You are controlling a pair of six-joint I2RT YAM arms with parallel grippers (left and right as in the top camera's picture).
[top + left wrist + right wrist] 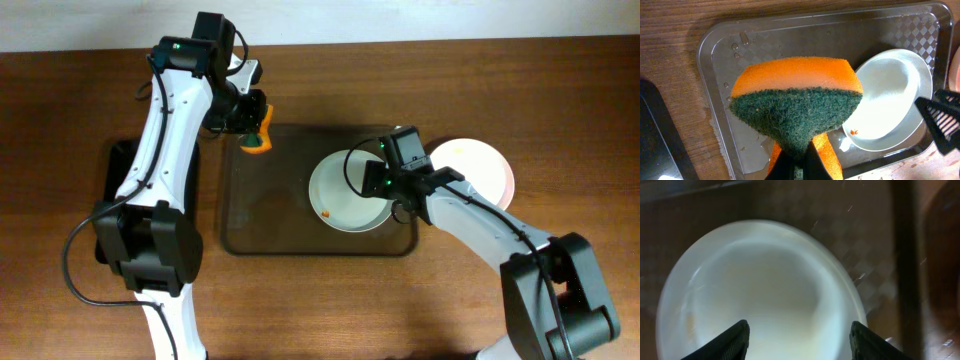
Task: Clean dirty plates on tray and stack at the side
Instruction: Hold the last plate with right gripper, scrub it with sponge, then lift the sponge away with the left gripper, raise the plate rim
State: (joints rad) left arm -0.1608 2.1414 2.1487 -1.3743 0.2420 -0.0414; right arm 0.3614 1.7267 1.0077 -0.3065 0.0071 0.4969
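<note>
A white plate [343,192] with a small orange sauce spot lies at the right end of the brown tray [270,215]. It also shows in the left wrist view [890,100] and fills the right wrist view [760,295]. Another white plate [480,165] sits on the table right of the tray. My left gripper [252,128] is shut on an orange and green sponge [797,100], held above the tray's far left corner. My right gripper [797,337] is open, its fingers spread just over the near plate [385,180].
A narrow black tray [115,170] lies left of the brown tray, partly under my left arm. Water drops and a wet patch [765,150] lie on the brown tray's floor.
</note>
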